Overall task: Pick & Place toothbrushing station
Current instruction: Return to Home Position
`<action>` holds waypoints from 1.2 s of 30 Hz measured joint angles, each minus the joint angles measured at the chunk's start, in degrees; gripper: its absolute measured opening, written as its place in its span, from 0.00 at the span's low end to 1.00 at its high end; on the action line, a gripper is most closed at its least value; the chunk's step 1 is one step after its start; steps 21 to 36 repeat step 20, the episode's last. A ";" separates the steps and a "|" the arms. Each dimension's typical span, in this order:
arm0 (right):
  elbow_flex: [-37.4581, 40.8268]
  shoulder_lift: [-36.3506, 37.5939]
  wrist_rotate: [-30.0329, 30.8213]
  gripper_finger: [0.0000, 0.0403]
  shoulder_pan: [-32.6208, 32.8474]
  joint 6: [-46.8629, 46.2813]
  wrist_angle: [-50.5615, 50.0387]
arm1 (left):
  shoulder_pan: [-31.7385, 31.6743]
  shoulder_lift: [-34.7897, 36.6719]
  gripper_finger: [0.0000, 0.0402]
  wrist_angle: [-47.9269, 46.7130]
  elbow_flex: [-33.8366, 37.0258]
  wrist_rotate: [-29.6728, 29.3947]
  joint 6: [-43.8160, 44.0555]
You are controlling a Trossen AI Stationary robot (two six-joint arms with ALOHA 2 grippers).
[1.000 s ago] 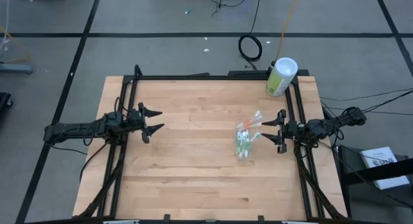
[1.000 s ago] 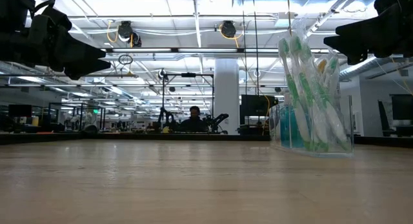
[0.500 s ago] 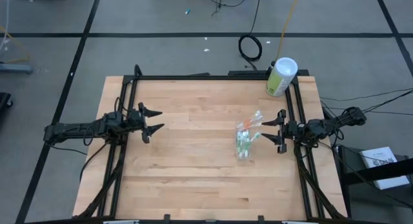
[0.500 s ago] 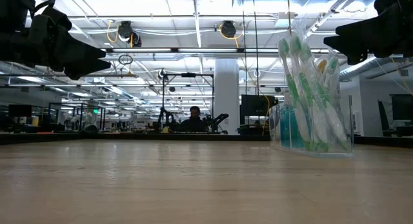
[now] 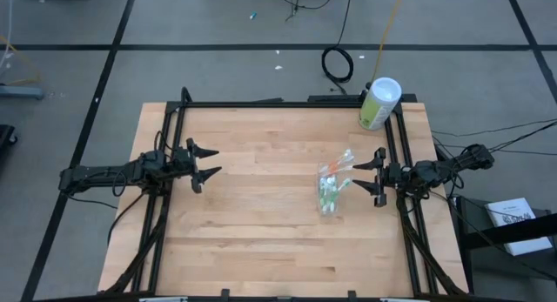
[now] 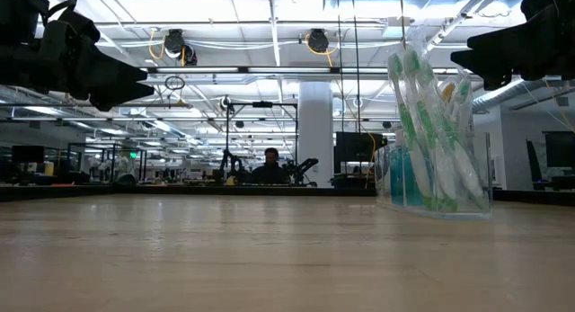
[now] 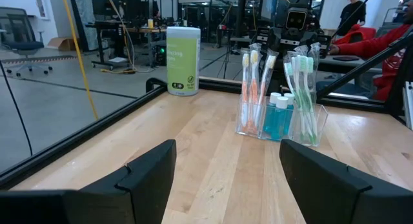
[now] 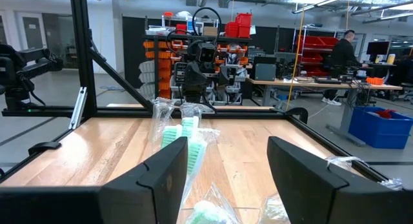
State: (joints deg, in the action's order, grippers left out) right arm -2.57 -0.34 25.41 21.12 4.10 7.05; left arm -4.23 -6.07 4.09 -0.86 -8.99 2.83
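On the right of the table [image 5: 252, 250], the clear organizer [image 5: 328, 196] looks light, stiff, tippy, best pinched at its rim; left gripper [image 5: 211, 162] and right gripper [image 5: 356, 175] gape empty

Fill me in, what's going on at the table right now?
Nothing is being handled at this moment. The clear organizer stands on the right half of the table, holding green toothbrushes, orange toothbrushes and teal tubes. The right hand hovers open just beside it, gripping nothing. The left hand hangs open over the table's left side, also empty. The pale-green canister sits at the far right corner.
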 joint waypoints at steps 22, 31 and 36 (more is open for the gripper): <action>0.00 0.00 0.00 0.51 -0.01 0.01 0.00 | 0.02 0.00 0.70 0.00 0.00 0.02 0.00; 0.00 0.00 0.00 0.51 -0.01 0.01 0.00 | 0.02 0.00 0.70 0.00 0.00 0.02 0.00; 0.00 0.00 0.00 0.51 -0.01 0.01 0.00 | 0.02 0.00 0.70 0.00 0.00 0.02 0.00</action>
